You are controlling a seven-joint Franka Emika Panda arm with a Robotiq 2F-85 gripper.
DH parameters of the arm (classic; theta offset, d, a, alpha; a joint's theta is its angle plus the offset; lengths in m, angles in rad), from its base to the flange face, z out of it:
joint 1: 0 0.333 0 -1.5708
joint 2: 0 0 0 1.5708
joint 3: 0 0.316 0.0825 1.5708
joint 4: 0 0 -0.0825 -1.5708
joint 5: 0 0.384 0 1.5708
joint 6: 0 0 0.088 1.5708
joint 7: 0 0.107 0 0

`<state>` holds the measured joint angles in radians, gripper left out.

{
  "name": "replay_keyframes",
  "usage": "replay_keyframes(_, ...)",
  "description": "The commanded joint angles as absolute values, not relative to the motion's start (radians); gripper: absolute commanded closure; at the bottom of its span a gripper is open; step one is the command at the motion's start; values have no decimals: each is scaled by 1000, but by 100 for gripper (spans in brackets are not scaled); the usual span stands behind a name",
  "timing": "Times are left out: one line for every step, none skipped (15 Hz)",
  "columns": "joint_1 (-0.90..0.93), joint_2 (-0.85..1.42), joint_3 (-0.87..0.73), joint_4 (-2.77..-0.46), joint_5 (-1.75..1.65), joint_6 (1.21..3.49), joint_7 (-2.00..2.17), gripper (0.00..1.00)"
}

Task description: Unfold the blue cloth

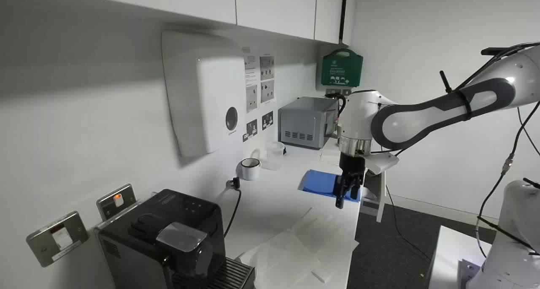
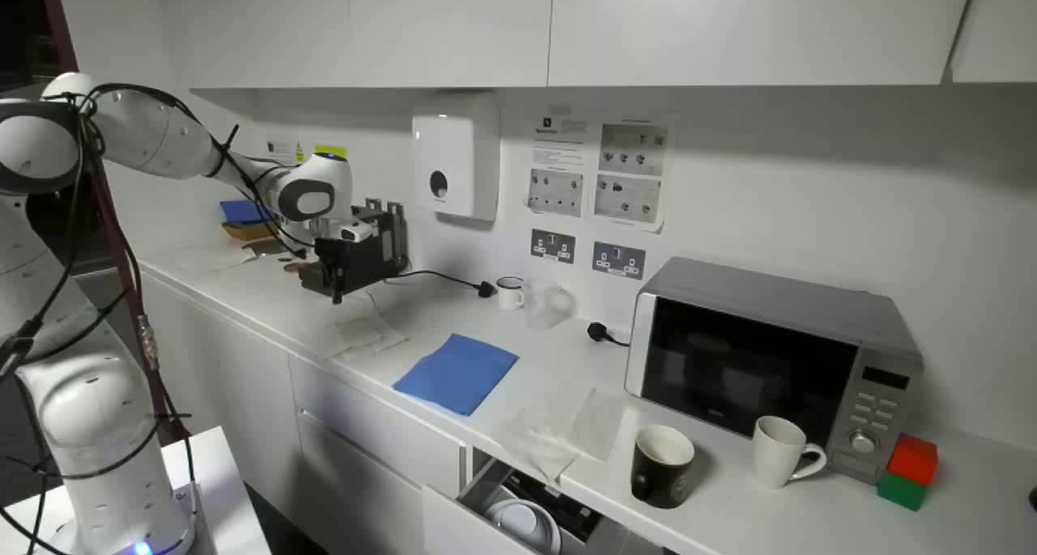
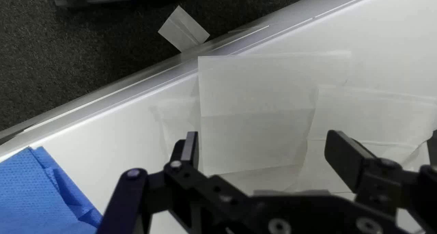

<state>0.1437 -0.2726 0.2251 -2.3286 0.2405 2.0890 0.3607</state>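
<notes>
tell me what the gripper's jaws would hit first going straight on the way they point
Probably the white sheets on the counter, lying below the open jaws; exact depth is unclear.

Blue cloth point(image 2: 454, 377): lay low, with free air directly above it.
White sheets point(image 2: 603, 417): lay thin past both ends of the cloth.
End effector point(image 3: 263, 147): hung spread wide past one end of the cloth, with free room down to the sheets.
Dark-rimmed mug point(image 2: 510, 296), clear plastic point(image 2: 549, 305): stood on the cloth's wall side, bare surface point(image 2: 478, 320) between.
Coffee machine point(image 1: 168, 230): blocked the way farther past that end.
Microwave point(image 2: 729, 360): blocked it past the cloth's opposite end.
Drawer point(image 2: 462, 531): jutted out below the cloth's room-side edge.
</notes>
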Motion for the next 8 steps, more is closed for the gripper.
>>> replay_keyframes(149,-272,220,-2328,238,2087,362,0)
replay_keyframes(149,-272,220,-2328,238,2087,362,0)
replay_keyframes(149,-272,220,-2328,238,2087,362,0)
replay_keyframes(149,-272,220,-2328,238,2087,362,0)
replay_keyframes(146,-269,225,-2326,223,2092,376,0)
replay_keyframes(142,-265,230,-2326,203,2104,389,0)
replay_keyframes(138,-262,234,-2325,180,2115,397,0)
replay_keyframes(135,-260,236,-2323,155,2116,402,0)
